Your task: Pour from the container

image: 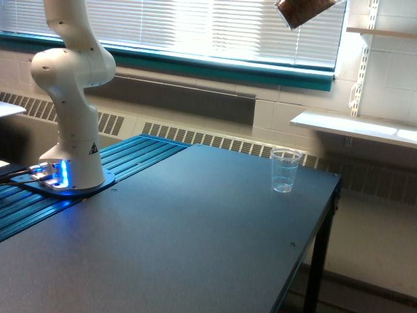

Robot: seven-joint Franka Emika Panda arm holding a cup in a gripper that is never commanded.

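The container (301, 11) hangs tilted at the exterior view's top edge, base angled down toward that view's left, brownish through its clear walls; its upper part and its holder are cropped.

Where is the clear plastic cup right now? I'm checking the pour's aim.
In the exterior view, the clear plastic cup stands upright on the dark table near its far right edge, well below the tilted container.
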